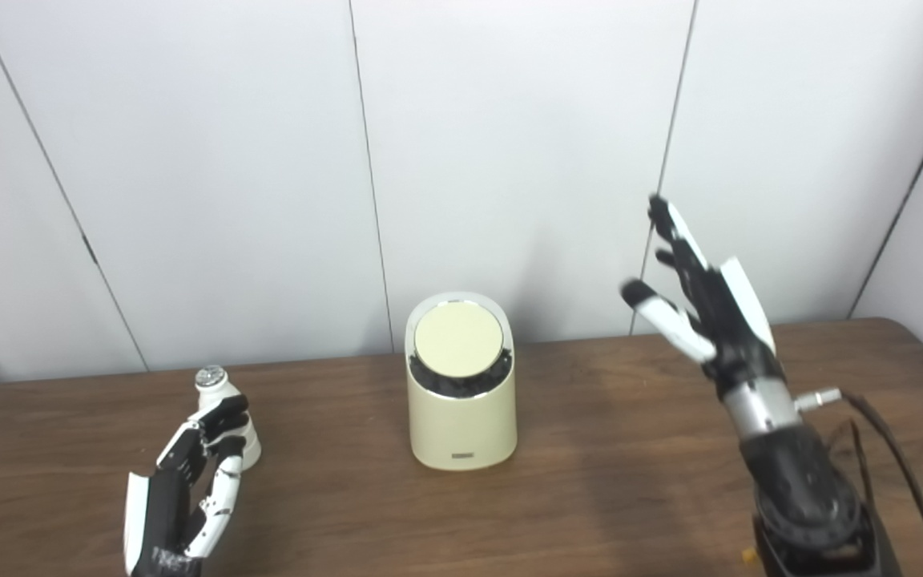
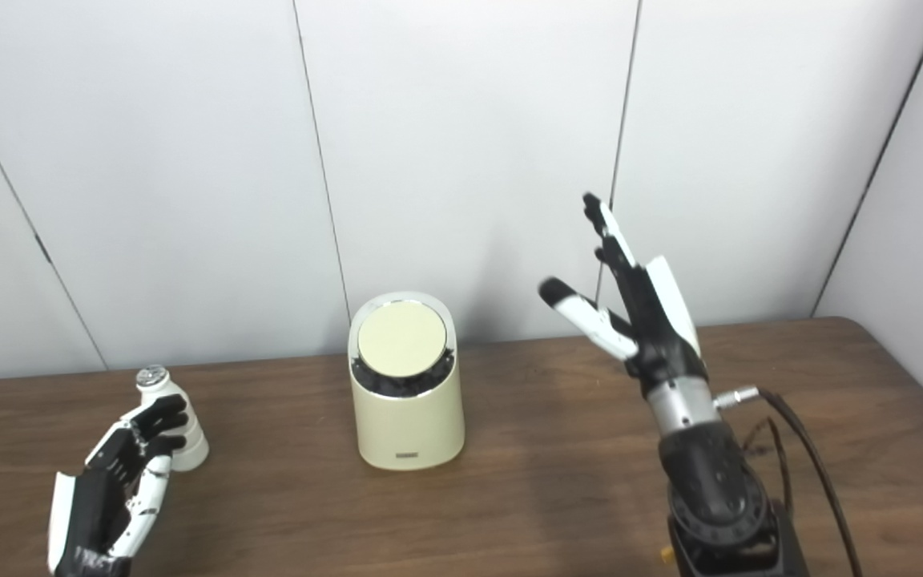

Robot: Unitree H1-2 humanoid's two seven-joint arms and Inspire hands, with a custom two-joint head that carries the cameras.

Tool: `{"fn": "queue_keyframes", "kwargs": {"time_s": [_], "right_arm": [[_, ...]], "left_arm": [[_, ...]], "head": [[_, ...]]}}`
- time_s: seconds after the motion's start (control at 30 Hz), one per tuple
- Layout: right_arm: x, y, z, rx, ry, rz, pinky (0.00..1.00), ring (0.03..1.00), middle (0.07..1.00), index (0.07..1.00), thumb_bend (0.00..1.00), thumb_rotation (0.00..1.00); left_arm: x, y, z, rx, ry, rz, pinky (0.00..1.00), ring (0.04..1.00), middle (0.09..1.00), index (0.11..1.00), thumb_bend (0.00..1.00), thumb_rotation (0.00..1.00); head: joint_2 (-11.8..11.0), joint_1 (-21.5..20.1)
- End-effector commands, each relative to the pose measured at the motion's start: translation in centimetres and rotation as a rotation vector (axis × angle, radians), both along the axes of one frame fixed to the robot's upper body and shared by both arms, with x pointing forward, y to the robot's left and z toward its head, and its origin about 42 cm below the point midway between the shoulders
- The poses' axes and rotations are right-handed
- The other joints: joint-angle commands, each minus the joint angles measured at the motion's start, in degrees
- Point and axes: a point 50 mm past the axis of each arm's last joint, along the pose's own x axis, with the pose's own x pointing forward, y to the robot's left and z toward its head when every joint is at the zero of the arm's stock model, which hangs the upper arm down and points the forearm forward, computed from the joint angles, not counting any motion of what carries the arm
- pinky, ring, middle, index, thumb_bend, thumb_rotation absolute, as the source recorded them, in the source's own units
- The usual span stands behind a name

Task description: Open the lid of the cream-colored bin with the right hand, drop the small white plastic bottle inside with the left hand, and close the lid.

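The cream-colored bin (image 1: 461, 409) stands on the table's middle, its round lid (image 1: 458, 339) tilted toward me and lying flat in the rim. A small white plastic bottle (image 1: 221, 401) with a silver cap stands upright at the left. My left hand (image 1: 189, 489) is partly open just in front of it, fingertips (image 1: 225, 417) close to or touching the bottle's side, not wrapped around it. My right hand (image 1: 702, 296) is raised high to the right of the bin, open, fingers spread and pointing up, well apart from the lid.
The brown wooden table (image 1: 606, 497) ends at a white panelled wall behind. A black cable (image 1: 902, 473) trails from the right wrist over the table's right part.
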Motion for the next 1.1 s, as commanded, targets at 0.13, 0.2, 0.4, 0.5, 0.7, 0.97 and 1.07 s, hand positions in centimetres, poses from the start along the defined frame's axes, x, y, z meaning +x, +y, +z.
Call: {"fn": "queue_keyframes", "kwargs": {"time_s": [0.13, 0.2, 0.4, 0.5, 0.7, 0.97, 1.07], "right_arm": [[1.1, 1.6, 3.7, -0.071, -0.051, 0.003, 0.80, 0.948, 1.000, 1.000, 0.91, 0.69], [1.6, 2.1, 4.1, -0.095, -0.053, 0.001, 0.86, 0.969, 1.000, 1.000, 0.94, 0.68], [3.7, 3.8, 5.0, -0.110, -0.050, 0.014, 0.73, 0.971, 1.000, 1.000, 1.00, 0.60], [5.0, 4.4, 5.1, -0.161, -0.057, -0.005, 0.90, 0.984, 1.000, 1.000, 1.00, 0.61], [6.8, 5.7, 4.9, -0.201, -0.028, -0.015, 0.88, 0.976, 1.000, 1.000, 1.00, 0.63], [8.4, 7.8, 3.4, -0.204, 0.018, 0.023, 0.91, 0.998, 1.000, 1.000, 1.00, 0.54], [8.6, 8.6, 3.0, -0.258, 0.025, 0.014, 0.93, 1.000, 1.000, 1.000, 1.00, 0.55]], "left_arm": [[0.3, -0.6, 1.5, 0.010, -0.078, -0.015, 0.66, 0.741, 0.764, 0.750, 0.23, 0.55], [0.3, -0.6, 1.5, 0.008, -0.077, -0.015, 0.66, 0.739, 0.761, 0.748, 0.23, 0.55], [0.3, -1.1, 1.3, -0.012, -0.068, -0.035, 0.66, 0.744, 0.765, 0.746, 0.24, 0.50], [0.2, -1.3, 1.3, 0.019, -0.073, -0.033, 0.65, 0.742, 0.766, 0.749, 0.25, 0.51], [0.1, -2.0, 1.3, 0.031, -0.081, -0.028, 0.63, 0.720, 0.751, 0.744, 0.23, 0.49], [-0.1, -2.7, 1.4, 0.030, -0.090, -0.031, 0.64, 0.727, 0.756, 0.746, 0.24, 0.51], [-0.1, -2.8, 1.5, 0.026, -0.092, -0.037, 0.64, 0.726, 0.756, 0.747, 0.23, 0.50]], "head": [[-0.22, 0.18], [-0.29, 0.37], [-0.51, 1.64], [-0.77, 1.99], [-0.97, 3.41], [-0.88, 3.75], [-0.92, 3.93]]}}
